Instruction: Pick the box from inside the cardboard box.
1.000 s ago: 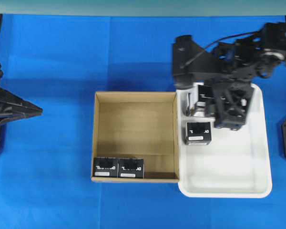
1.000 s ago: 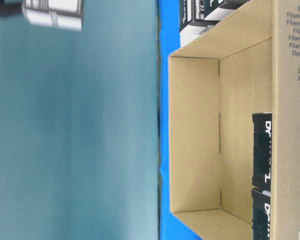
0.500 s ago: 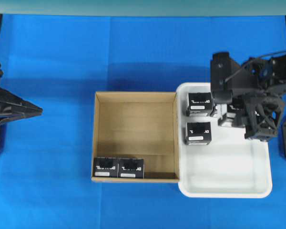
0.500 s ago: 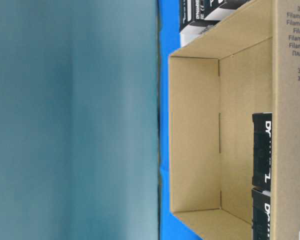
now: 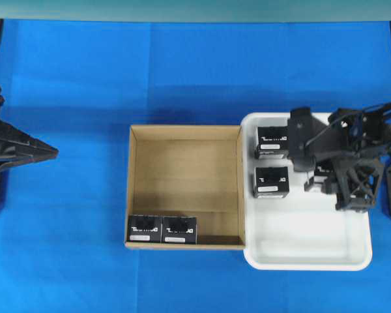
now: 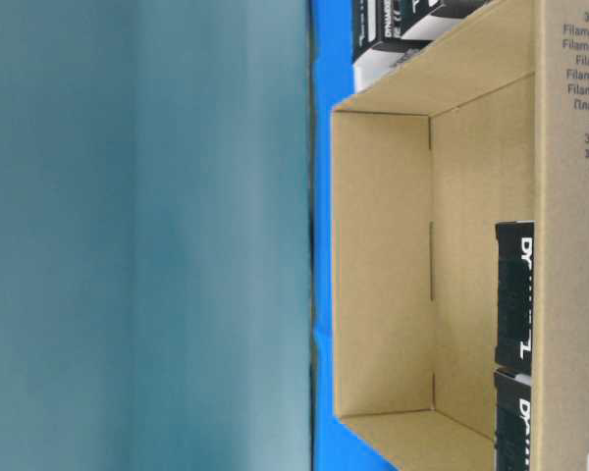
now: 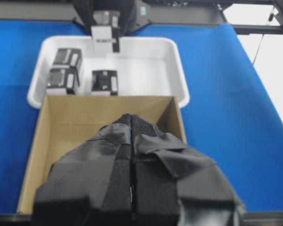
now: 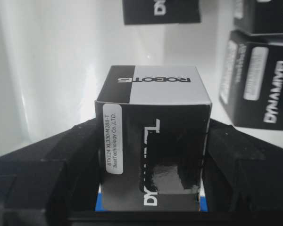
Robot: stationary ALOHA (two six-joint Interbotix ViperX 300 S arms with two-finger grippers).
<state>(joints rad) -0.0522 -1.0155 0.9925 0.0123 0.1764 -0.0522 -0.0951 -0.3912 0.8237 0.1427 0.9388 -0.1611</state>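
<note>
My right gripper (image 8: 153, 150) is shut on a black box (image 8: 153, 101) with white lettering and a small white label. It holds the box low over the white tray (image 5: 306, 264), at the tray's right side (image 5: 326, 177). The held box also shows in the left wrist view (image 7: 104, 40). The cardboard box (image 5: 186, 140) sits mid-table with two black boxes (image 5: 143, 229) (image 5: 179, 229) along its near wall. My left gripper (image 7: 132, 121) is shut and empty, at the far left (image 5: 52, 151), well away from the carton.
Two more black boxes (image 5: 272, 142) (image 5: 270, 181) lie in the tray's left half, next to the carton's right wall. The tray's near half is bare white. The blue table surface (image 5: 65, 248) surrounds the carton and the tray.
My right arm has carried the held box from the tray's back-left corner to the right and lowered it toward the tray. The left arm has not moved.
</note>
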